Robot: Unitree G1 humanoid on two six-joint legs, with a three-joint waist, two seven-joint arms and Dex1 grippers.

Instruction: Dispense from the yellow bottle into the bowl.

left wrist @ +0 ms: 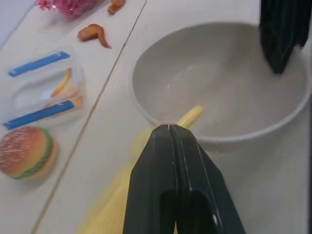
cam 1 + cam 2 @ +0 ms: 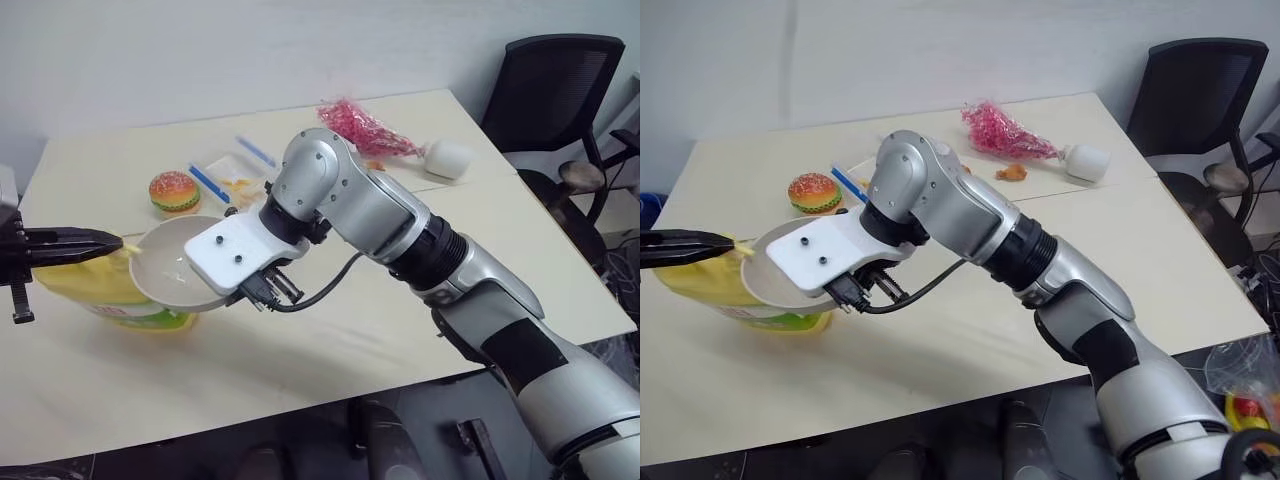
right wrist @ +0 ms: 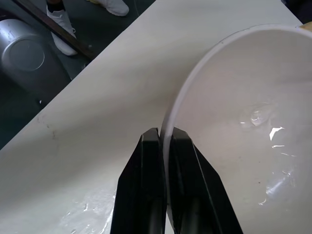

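Pinching the bowl (image 3: 243,122) rim, right end effector (image 3: 165,134) visibly clamps

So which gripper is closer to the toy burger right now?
Left. The left gripper, shut, sits over the yellow bottle, just in front of the toy burger. The right gripper pinches the bowl rim on the side farther from the burger.

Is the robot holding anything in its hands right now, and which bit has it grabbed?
The right hand pinches the bowl by its rim. The left hand is shut, holding a thin yellow stick, above the yellow bottle.
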